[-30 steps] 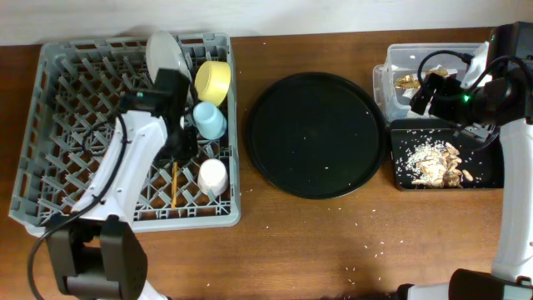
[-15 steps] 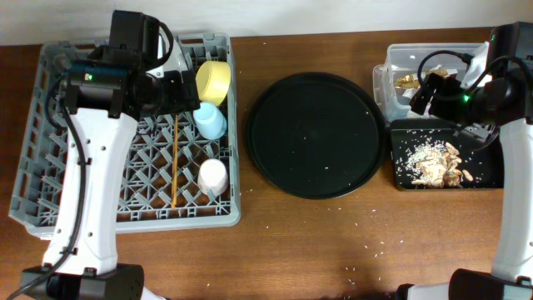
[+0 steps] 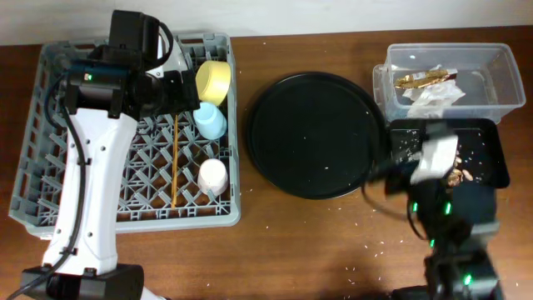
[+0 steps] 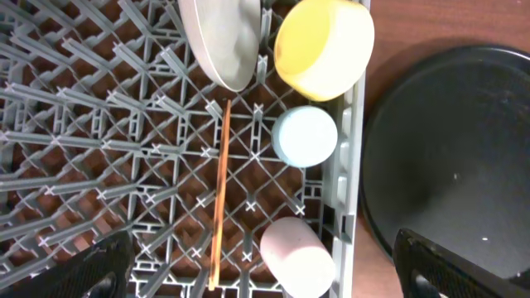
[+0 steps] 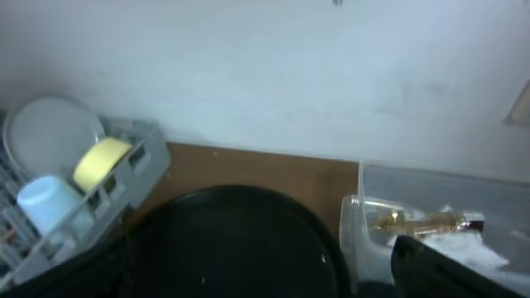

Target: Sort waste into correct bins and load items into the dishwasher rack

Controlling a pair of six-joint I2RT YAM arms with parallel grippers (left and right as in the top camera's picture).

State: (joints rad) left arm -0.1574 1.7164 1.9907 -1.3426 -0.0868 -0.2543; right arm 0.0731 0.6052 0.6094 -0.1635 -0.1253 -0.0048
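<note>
The grey dishwasher rack holds a white-grey plate, a yellow bowl, a light-blue cup, a pink-white cup and wooden chopsticks lying flat. My left gripper hangs high over the rack's right side, open and holding nothing. The clear tub contains a gold wrapper and a white napkin. Food scraps lie in the shallow black tray. My right arm is blurred near that tray; my right gripper is open and empty.
A large round black tray sits between the rack and the bins, with a few rice specks on it. Loose rice grains dot the wooden table near its front edge. A pale wall runs behind the table.
My left gripper rose out of the rack and opened, leaving the chopsticks lying there. My right arm swung away from the clear tub toward the table's front edge.
</note>
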